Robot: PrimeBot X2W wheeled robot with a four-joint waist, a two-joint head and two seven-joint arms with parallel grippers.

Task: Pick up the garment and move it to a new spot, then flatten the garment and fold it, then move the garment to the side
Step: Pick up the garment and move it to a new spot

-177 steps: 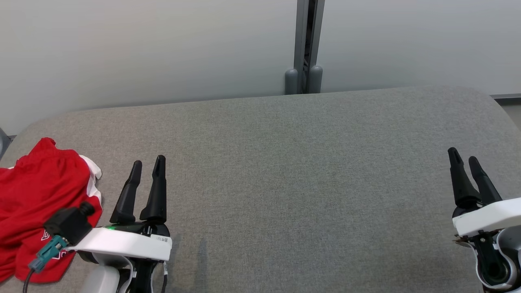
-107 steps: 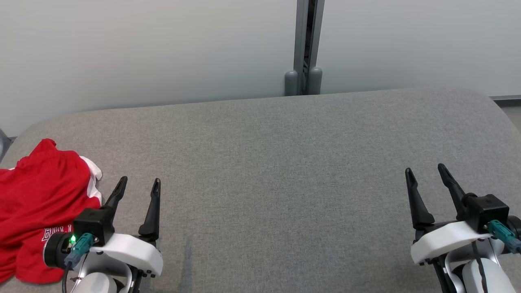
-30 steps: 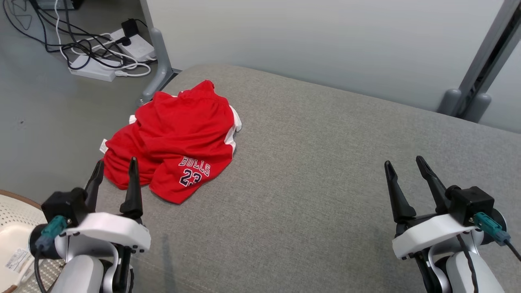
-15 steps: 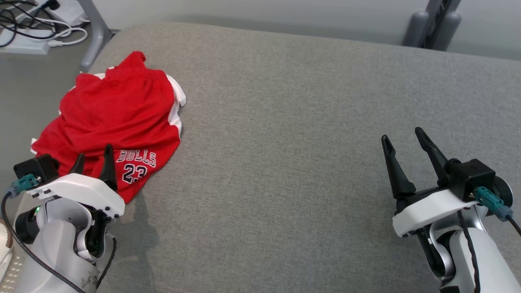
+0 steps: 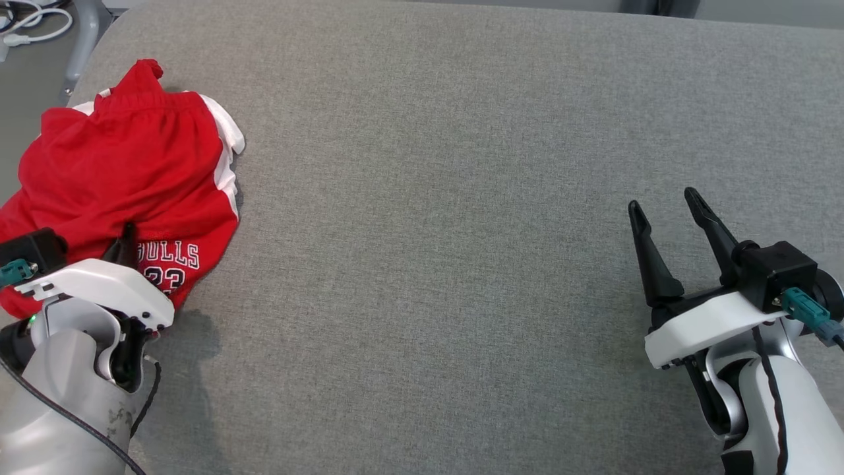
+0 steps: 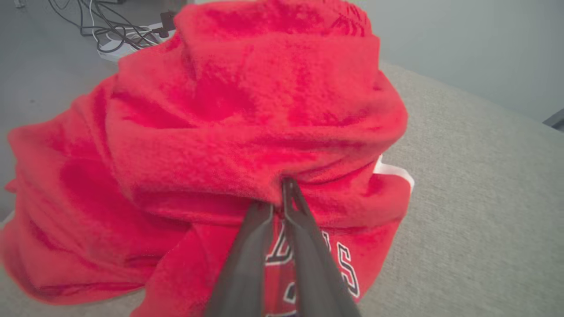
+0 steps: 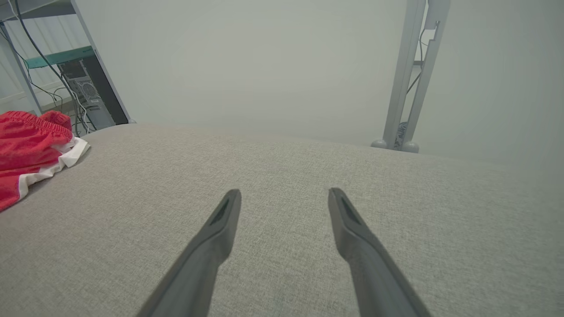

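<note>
The garment (image 5: 125,165), a red jersey with white trim and a black-and-white "BULLS 23" print, lies crumpled at the far left of the grey padded surface (image 5: 428,198). My left gripper (image 5: 124,236) sits at its near edge beside the print. In the left wrist view the left gripper (image 6: 277,200) has its fingers pressed together on a fold of the red garment (image 6: 246,119) just above the lettering. My right gripper (image 5: 663,199) hovers open over bare padding at the right, far from the cloth. From the right wrist, the right gripper (image 7: 284,193) spreads wide and the garment (image 7: 26,141) shows at the left edge.
A grey table leg (image 5: 82,26) and white cables (image 5: 26,20) lie beyond the surface's far left corner. A power strip with cables (image 6: 119,39) sits on the floor behind the cloth. A metal post (image 7: 410,88) and a computer tower (image 7: 83,92) stand past the far edge.
The head camera has tilted down. My left gripper has pushed forward into the garment and closed on a fold of it. The right gripper stays open but has moved lower.
</note>
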